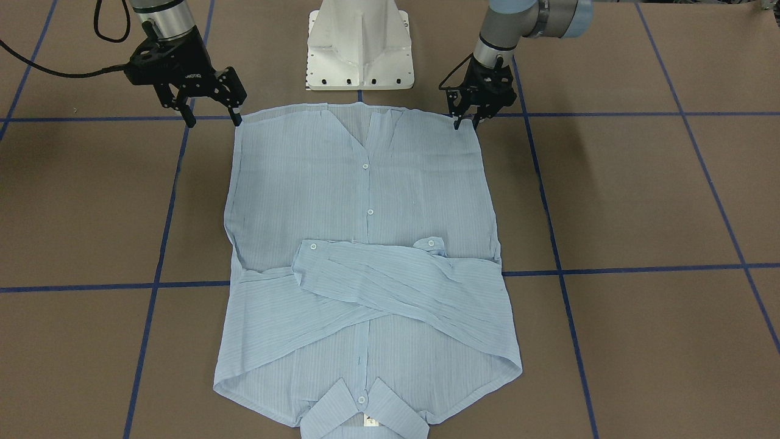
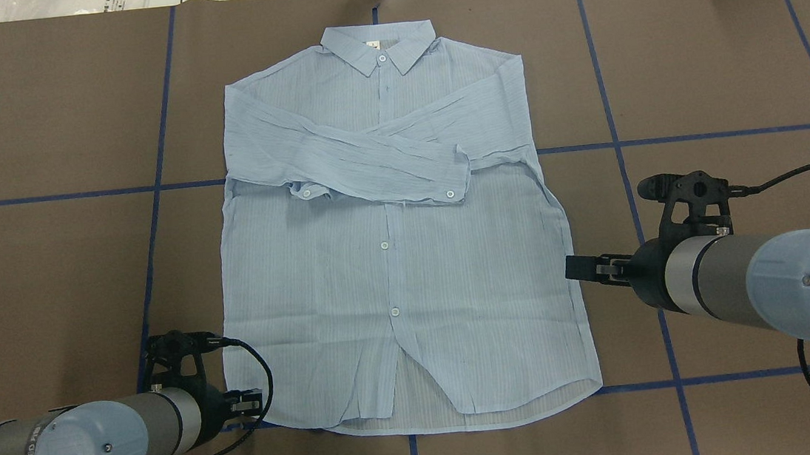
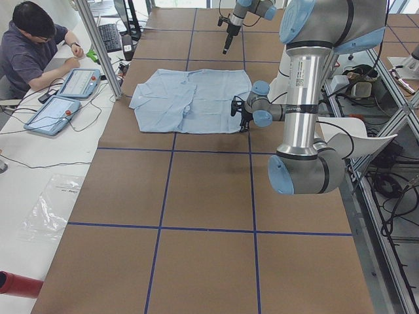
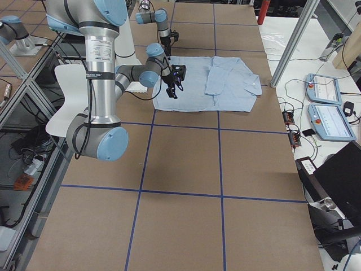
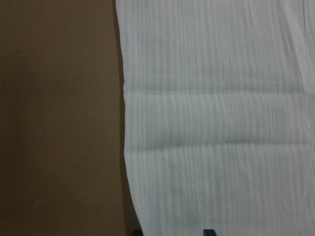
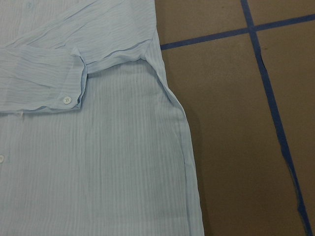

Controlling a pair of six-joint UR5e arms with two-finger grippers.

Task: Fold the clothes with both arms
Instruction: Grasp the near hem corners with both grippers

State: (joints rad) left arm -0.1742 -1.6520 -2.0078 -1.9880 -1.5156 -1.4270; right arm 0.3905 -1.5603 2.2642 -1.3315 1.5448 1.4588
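Shirt lies flat on the table, buttoned, pale blue with fine stripes, sleeves crossed over the chest. I see both grippers open, left at a hem corner and right near the opposite edge. I can't read the collar tag.

The shirt lies flat mid-table, sleeves crossed, hem toward the robot's edge, with the left gripper at a hem corner and right gripper, jaws spread, high above the opposite side edge.
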